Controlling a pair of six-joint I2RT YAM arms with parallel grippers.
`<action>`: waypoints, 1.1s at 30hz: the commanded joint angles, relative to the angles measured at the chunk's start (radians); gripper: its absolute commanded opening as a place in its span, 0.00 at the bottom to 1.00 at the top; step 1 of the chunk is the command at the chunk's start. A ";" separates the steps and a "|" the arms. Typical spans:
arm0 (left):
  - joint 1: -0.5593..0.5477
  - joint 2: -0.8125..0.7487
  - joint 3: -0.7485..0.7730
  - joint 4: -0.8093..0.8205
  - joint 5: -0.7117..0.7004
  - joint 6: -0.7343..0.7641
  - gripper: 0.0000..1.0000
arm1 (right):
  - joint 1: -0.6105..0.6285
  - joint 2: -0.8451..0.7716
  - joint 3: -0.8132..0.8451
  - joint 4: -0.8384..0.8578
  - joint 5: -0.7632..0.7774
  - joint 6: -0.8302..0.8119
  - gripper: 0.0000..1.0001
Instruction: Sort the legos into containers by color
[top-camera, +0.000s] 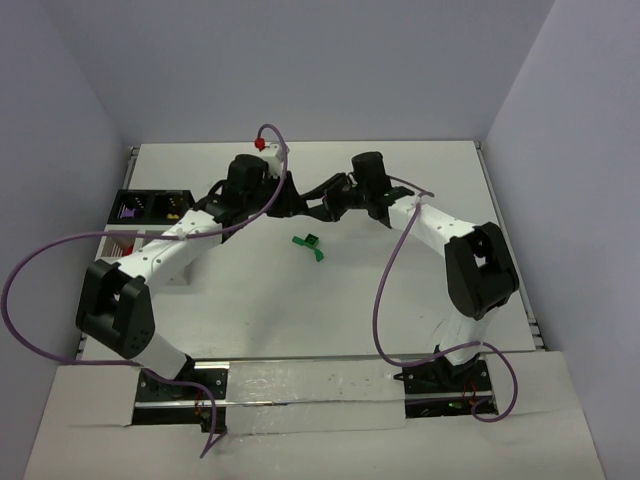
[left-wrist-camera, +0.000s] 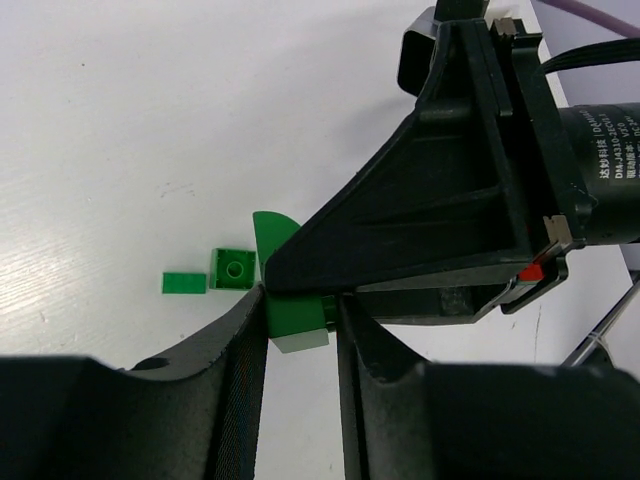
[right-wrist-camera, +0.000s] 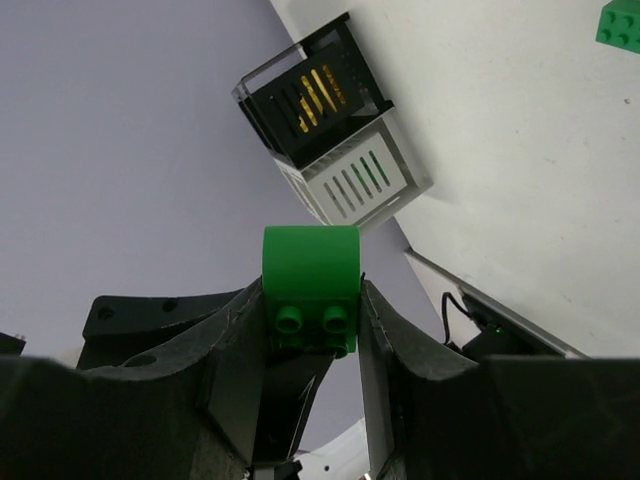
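Above the loose green legos (top-camera: 310, 243), the left tool (left-wrist-camera: 300, 305) was clamped on a green brick (left-wrist-camera: 297, 325) and the right tool (right-wrist-camera: 312, 300), tip to tip with it, on the green half-round (right-wrist-camera: 310, 255) seemingly stacked on it, the containers (top-camera: 150, 193) lying left of those legos, nearer the left arm.

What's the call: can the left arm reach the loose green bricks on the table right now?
Probably not yet. The left pincer is closed on a green lego that the right pincer also grips, so it's occupied. The loose green bricks lie close by with nothing over them.
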 joint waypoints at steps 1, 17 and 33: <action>0.058 -0.051 0.024 0.003 -0.004 0.041 0.00 | 0.021 -0.037 -0.014 0.081 -0.097 -0.012 0.85; 0.435 -0.482 -0.039 -0.763 0.243 0.744 0.02 | -0.025 -0.016 0.388 -0.383 0.137 -0.930 1.00; 0.886 -0.231 0.164 -0.960 0.180 0.995 0.09 | -0.020 -0.026 0.399 -0.596 0.155 -1.320 1.00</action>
